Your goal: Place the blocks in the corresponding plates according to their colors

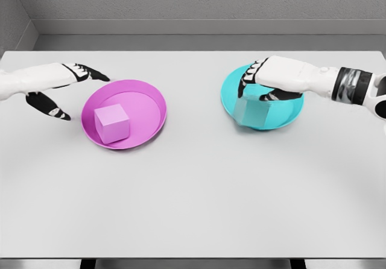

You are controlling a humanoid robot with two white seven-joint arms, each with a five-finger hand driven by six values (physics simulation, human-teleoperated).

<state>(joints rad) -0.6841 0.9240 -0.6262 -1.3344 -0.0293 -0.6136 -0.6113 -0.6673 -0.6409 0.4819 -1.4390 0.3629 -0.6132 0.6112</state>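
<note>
A: Hands first. What is the right hand doing?

B: It reaches in from the right edge of the table and sits over the cyan plate, palm down. Its dark fingers curl down around the top of the cyan block, so it looks to be gripping that block, though the actual contact is hard to make out.

A: And where is that block?

B: Inside the cyan plate, towards the plate's left side. I cannot tell whether it rests on the plate's floor or hangs just above it.

A: The left hand?

B: It comes in from the left edge and holds nothing. The fingers are spread wide, one pointing towards the magenta plate, the thumb angled down towards the near edge. It stays just beside that plate's left rim, not touching it.

A: What is in that plate?

B: The magenta block, sitting flat in the plate's near-left part.

A: How do the plates lie?

B: Both are in the far half of the table, magenta left of centre, cyan right of centre, well apart.
</note>
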